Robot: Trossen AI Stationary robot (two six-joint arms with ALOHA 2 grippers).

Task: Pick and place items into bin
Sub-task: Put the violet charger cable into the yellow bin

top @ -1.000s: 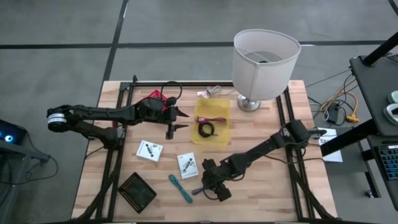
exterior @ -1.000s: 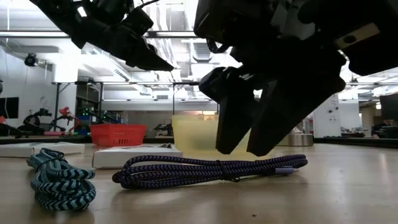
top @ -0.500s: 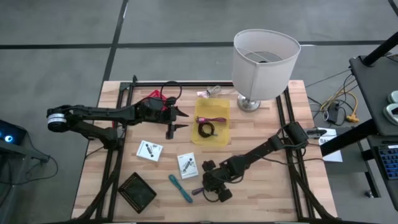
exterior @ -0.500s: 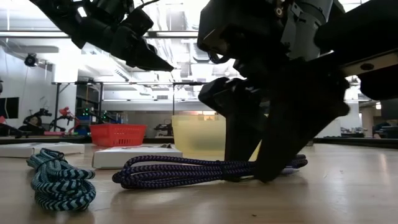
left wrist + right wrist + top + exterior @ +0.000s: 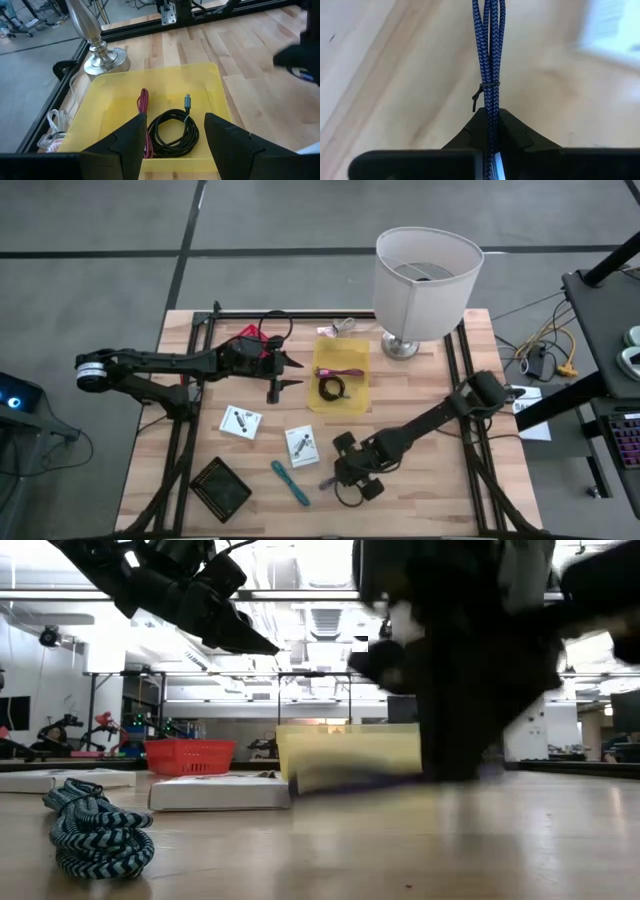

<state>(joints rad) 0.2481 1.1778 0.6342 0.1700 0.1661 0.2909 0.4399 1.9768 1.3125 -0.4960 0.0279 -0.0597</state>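
Right tool (image 5: pixel 491 122) clenched on bundled blue-purple braided cable (image 5: pixel 489 55) above wooden counter (image 5: pixel 420 395). Left tool (image 5: pixel 172 135) released, beside yellow plastic bin (image 5: pixel 120 105).

The right gripper (image 5: pixel 491 131), open above the purple cable (image 5: pixel 489 55) a second ago and then lowered with its fingers straddling it, is now pinched shut on the cable's bundled strands. The cable no longer lies stretched along the table in the low view; there only a purple blur shows by the gripper, in front of the yellow bin (image 5: pixel 345 752). In the high view the gripper (image 5: pixel 352 477) has shifted a little toward the right and the right arm's elbow has swung slightly nearer the table's right edge. The gripper and arm are blurred in the low view, in motion.
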